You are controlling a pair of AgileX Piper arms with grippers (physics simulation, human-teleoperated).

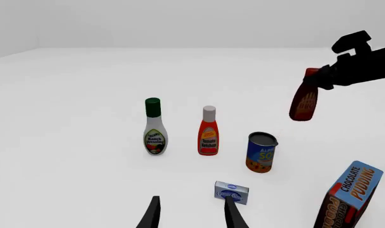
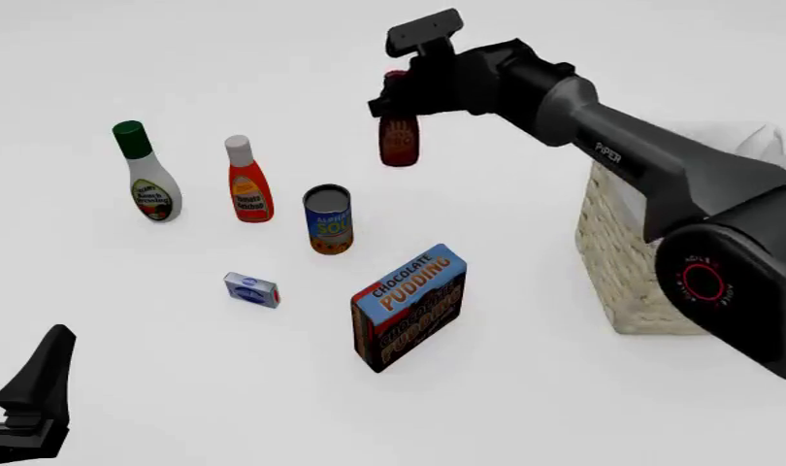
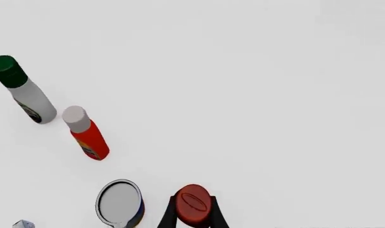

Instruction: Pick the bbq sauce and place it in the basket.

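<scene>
The bbq sauce (image 2: pixel 400 139), a dark reddish-brown bottle with a red cap, hangs above the table, held by its cap in my right gripper (image 2: pixel 396 89). It also shows in the left wrist view (image 1: pixel 304 99) and from above in the right wrist view (image 3: pixel 194 205), with a finger on each side of the cap. The basket (image 2: pixel 626 262), woven straw with a white cloth rim, stands at the right, partly hidden behind the right arm. My left gripper (image 1: pixel 191 213) is open and empty, low near the table's front left; it also shows in the front view (image 2: pixel 31 393).
On the table stand a white bottle with green cap (image 2: pixel 145 175), an orange-red ketchup bottle (image 2: pixel 246 183), a soup can (image 2: pixel 327 219), a small blue box (image 2: pixel 252 289) and a chocolate pudding box (image 2: pixel 410 306).
</scene>
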